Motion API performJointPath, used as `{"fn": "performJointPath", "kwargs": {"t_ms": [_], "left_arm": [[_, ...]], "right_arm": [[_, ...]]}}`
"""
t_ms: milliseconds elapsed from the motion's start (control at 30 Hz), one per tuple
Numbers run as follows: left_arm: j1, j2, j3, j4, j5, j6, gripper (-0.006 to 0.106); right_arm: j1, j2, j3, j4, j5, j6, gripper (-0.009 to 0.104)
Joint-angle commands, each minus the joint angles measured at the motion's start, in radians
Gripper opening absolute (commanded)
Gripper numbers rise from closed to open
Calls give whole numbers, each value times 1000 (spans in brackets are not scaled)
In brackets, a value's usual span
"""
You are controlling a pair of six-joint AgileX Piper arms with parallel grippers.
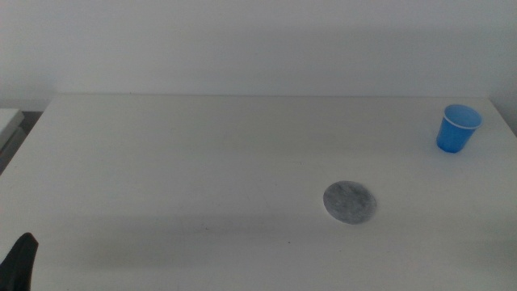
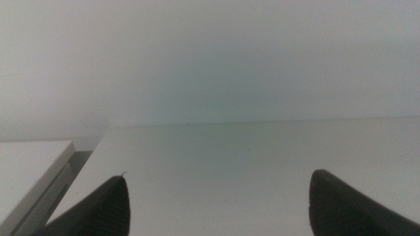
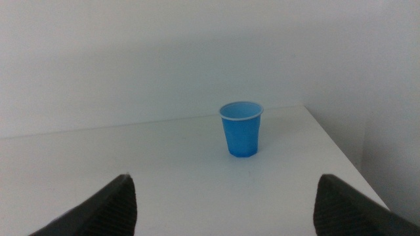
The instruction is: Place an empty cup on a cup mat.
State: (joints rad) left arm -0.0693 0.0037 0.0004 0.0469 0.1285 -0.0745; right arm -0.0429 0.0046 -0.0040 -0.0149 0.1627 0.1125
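The blue cup (image 1: 458, 128) stands upright and empty near the table's far right edge. It also shows in the right wrist view (image 3: 241, 128), well ahead of my right gripper (image 3: 226, 178), whose jaws are wide open and empty. The right arm is out of the middle view. The grey cup mat (image 1: 350, 202) lies flat, right of the table's centre, nearer the front and to the left of the cup, with nothing on it. My left gripper (image 2: 220, 177) is open and empty. Only a dark tip of it (image 1: 20, 263) shows at the bottom left corner.
The white table (image 1: 202, 162) ends just to the right of the cup (image 3: 341, 157). A white wall stands behind it. A second white surface (image 1: 8, 121) adjoins the table's left side with a dark gap between; it also shows in the left wrist view (image 2: 29, 167).
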Motion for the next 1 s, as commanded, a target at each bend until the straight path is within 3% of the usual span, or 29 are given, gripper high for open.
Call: {"fn": "performJointPath", "kwargs": {"t_ms": [0, 433, 633, 867, 967], "left_arm": [[-1, -4, 0, -2, -13, -3, 94], [-1, -4, 0, -2, -13, -3, 94], [-1, -4, 0, -2, -13, -3, 94], [-1, -4, 0, -2, -13, -3, 94], [-1, -4, 0, -2, -13, -3, 94]], "right_arm": [[-6, -5, 4, -1, -10, -5, 93], [-6, 115, -188, 3, 107, -4, 93], [-6, 339, -352, 3, 131, -4, 93], [-6, 594, -579, 15, 325, -4, 93], [-6, 721, -668, 15, 368, 86, 93]]}}
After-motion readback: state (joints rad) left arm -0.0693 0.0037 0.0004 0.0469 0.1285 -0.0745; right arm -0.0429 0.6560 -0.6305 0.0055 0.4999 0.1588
